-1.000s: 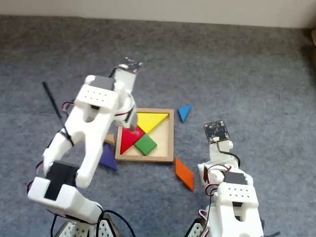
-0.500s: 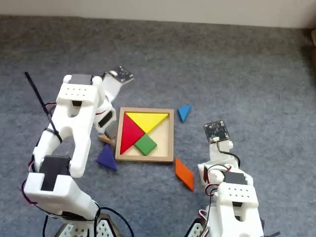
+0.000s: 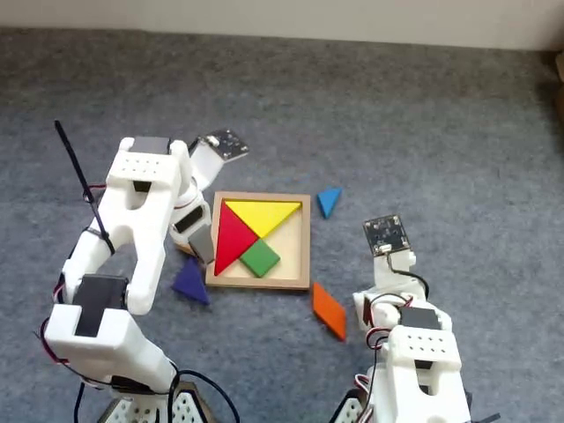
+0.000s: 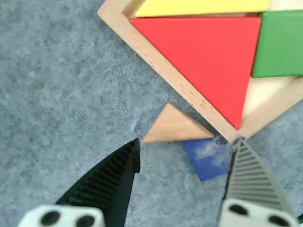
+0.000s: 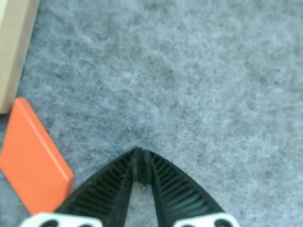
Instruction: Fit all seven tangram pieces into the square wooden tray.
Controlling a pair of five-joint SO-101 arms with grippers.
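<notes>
My left gripper hangs spread wide over the carpet at the tray's left side, nothing in its grasp. Between its fingers lie the tan triangle and, just beside it, a tip of the indigo triangle.

The danger, as I judge it, is crowding. The tan triangle touches the rim of the tray near a corner, and my grey finger sits right at that corner. Closing from here could pinch the rim instead of the piece, catch the indigo triangle along with it, or shove the tray and upset what is seated. Carpet runs on to the left of the tan triangle, so there is room to draw it away from the rim before gripping.

Inside the tray, the red triangle fills the left side, the yellow triangle the top and the green square sits low in the middle. Bare wood shows along the right and bottom, room for the four pieces left outside.

Right of the tray, the blue triangle lies apart from the top corner, with carpet all round it. The orange piece lies just off the bottom corner. My right gripper rests above the carpet beside the orange piece, fingers pressed together and holding nothing.
</notes>
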